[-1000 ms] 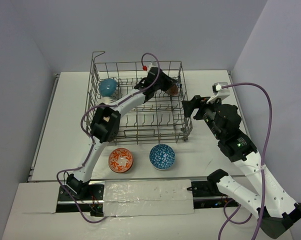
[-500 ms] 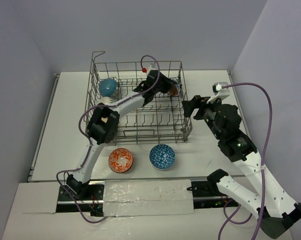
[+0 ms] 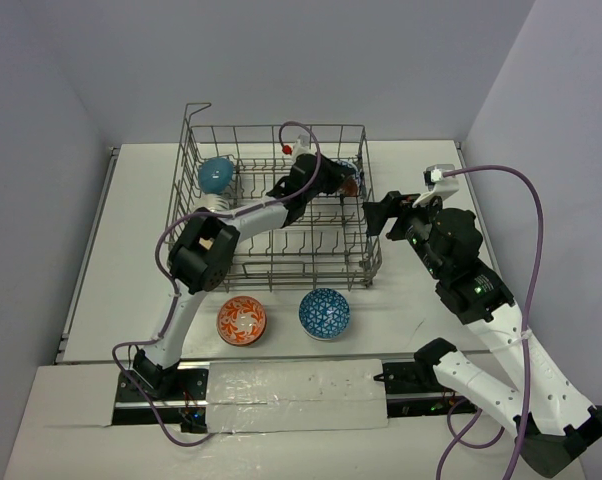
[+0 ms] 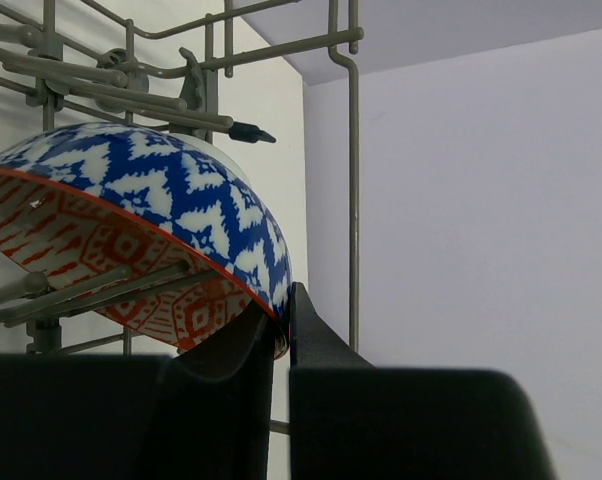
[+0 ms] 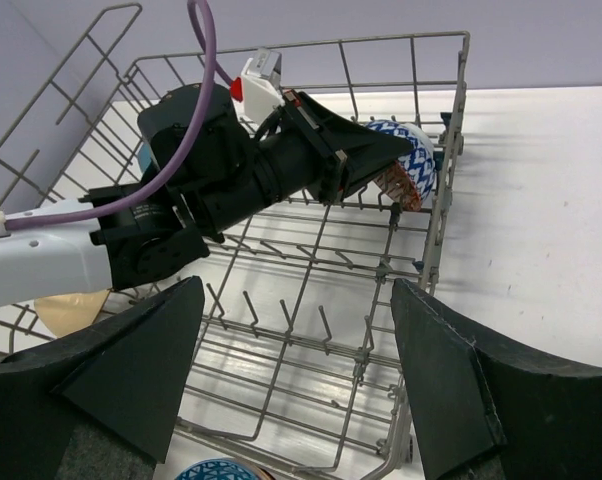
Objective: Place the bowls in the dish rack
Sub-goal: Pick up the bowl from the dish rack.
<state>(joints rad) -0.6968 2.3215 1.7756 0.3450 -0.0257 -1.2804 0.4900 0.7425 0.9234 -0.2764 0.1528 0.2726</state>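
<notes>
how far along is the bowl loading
Done: a teal bowl sits far left in the grey wire dish rack. In hand: the left tool pinches a blue zigzag bowl at its far right. Still to load: an orange patterned bowl and a blue patterned bowl on the table.

A robotics lab cell, not a kitchen: plain lavender-grey walls [image 3: 281, 60] stand beyond and to either side of the right gripper [image 3: 379, 214]. A white table [image 3: 111, 250] lies beneath it, and a taped mounting rail [image 3: 296, 393] and loose purple cable [image 3: 491, 167] run behind it.
</notes>
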